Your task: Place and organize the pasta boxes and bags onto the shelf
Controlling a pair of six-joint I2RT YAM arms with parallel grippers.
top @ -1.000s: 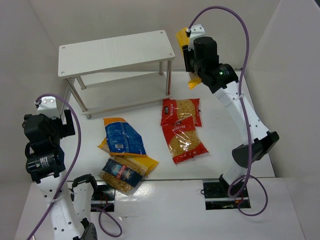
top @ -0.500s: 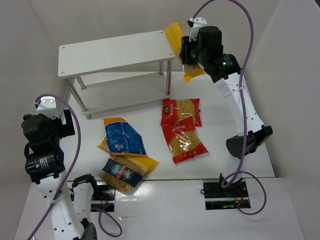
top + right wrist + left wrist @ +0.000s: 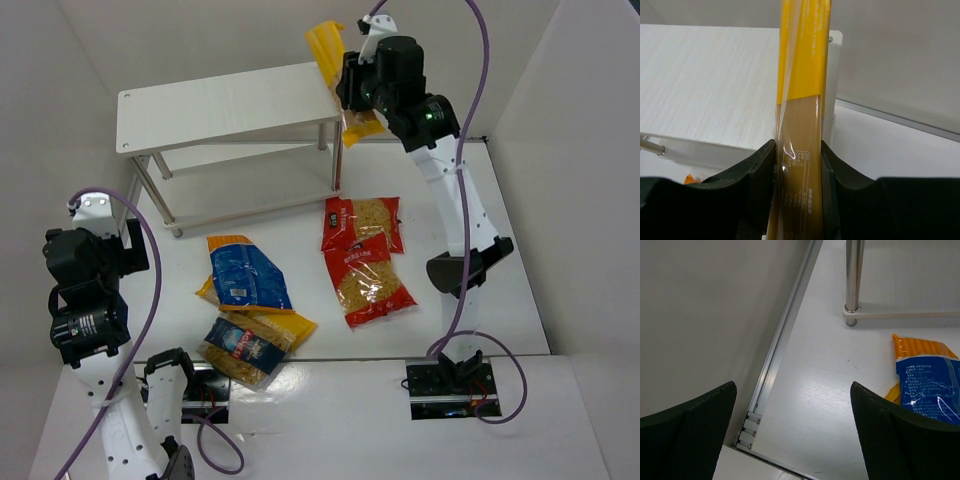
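Observation:
My right gripper (image 3: 350, 90) is shut on the long yellow spaghetti pack (image 3: 328, 55), held in the air over the right end of the white shelf (image 3: 220, 100). In the right wrist view the pack (image 3: 801, 100) runs up between the fingers (image 3: 757, 170) above the shelf top (image 3: 705, 85). Two red windowed bags (image 3: 362, 225) (image 3: 372, 285) lie on the table right of centre. The yellow-orange pack with blue label (image 3: 243, 272) and the clear bag with dark-blue label (image 3: 240, 345) lie at front left. My left gripper (image 3: 792, 435) is open and empty over the table's left edge.
A shelf leg (image 3: 854, 280) and its foot stand ahead of the left gripper, with the yellow-orange pack (image 3: 927, 385) to its right. A metal rail (image 3: 775, 360) runs along the left wall. White walls enclose the table.
My right arm has lifted the spaghetti pack up and to the left, from beside the shelf's right end to above its top. The left arm has not moved.

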